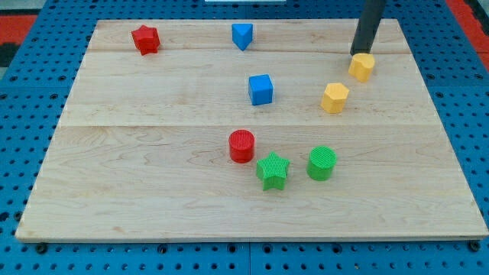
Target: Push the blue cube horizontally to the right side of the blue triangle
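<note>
— Where's the target from where you sit?

— Working from the view's left: the blue triangle (242,35) is near the board's top edge, and the blue cube (260,89) lies below it, just a little to the right. My tip (357,53) is well off to the view's right of both, up near the top.

— Touching anything?

— It's right at the upper yellow block (362,66), perhaps in contact — I can't tell for sure. It's a bare rod, so nothing opens and nothing is held. A second yellow block (335,98) stands between me and the cube.

— So the move?

— I'd judge the cube needs pushing up and rightward, so I must get to its lower-left side.
</note>
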You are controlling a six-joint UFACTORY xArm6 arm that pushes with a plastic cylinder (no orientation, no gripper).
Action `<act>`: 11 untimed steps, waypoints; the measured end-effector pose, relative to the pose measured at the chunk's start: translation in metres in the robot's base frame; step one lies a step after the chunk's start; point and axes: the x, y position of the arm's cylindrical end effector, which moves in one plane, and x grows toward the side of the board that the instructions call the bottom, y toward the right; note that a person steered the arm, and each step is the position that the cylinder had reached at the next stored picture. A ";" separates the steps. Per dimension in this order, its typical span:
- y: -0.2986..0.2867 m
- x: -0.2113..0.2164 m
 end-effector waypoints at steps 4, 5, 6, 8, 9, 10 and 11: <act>-0.225 0.070; -0.199 0.093; -0.145 0.072; -0.078 -0.016; -0.064 -0.022; -0.065 -0.022; -0.064 -0.022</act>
